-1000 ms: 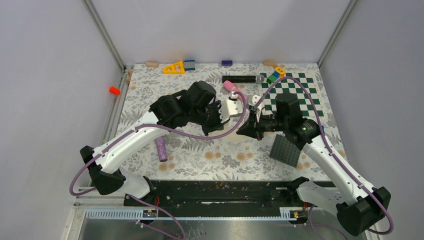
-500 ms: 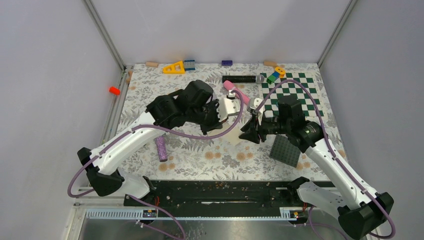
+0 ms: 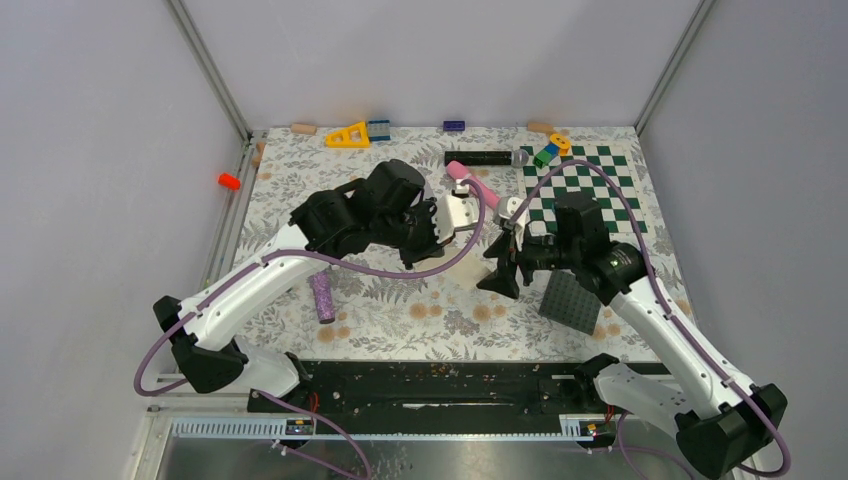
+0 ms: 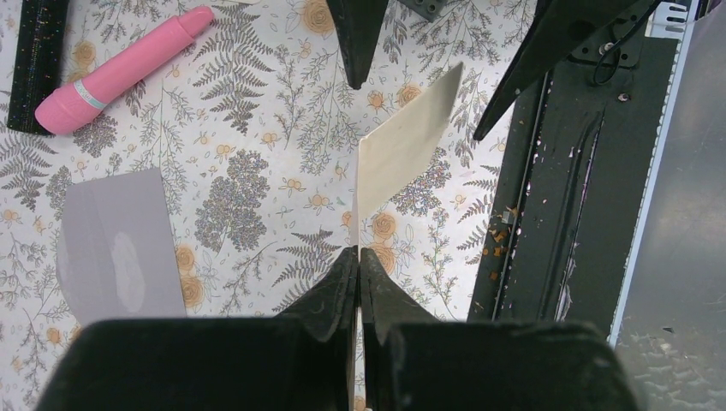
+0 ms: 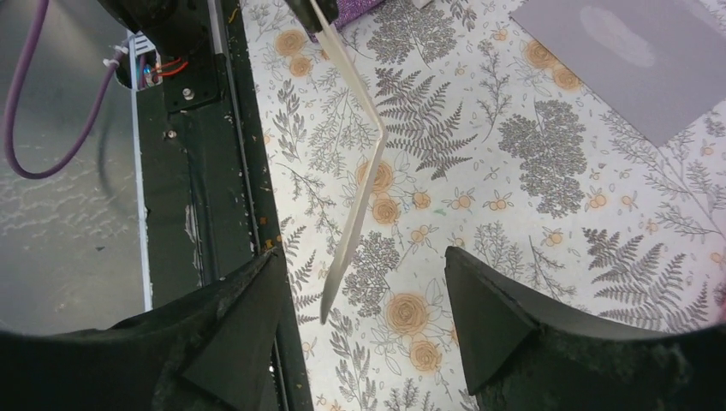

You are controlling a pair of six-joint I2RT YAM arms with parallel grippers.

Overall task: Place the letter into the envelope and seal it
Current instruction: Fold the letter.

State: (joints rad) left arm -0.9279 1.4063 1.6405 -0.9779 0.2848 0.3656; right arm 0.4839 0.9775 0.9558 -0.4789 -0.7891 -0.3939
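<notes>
On the floral bench [image 3: 400, 315] boxed by grey walls [image 3: 430, 60], the envelope [image 4: 116, 244] lies flat, the left claw [image 4: 358, 254] stays clenched on the bent letter [image 4: 402, 145] held off the surface, and the right claw [image 5: 361, 257], shut a second ago, now stands released astride its free end.

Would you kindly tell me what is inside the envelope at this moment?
Its inside is covered: the envelope lies flat on the table, showing only grey paper. The letter is plainly outside it, pinched in the left gripper's shut jaws above the table.
</notes>
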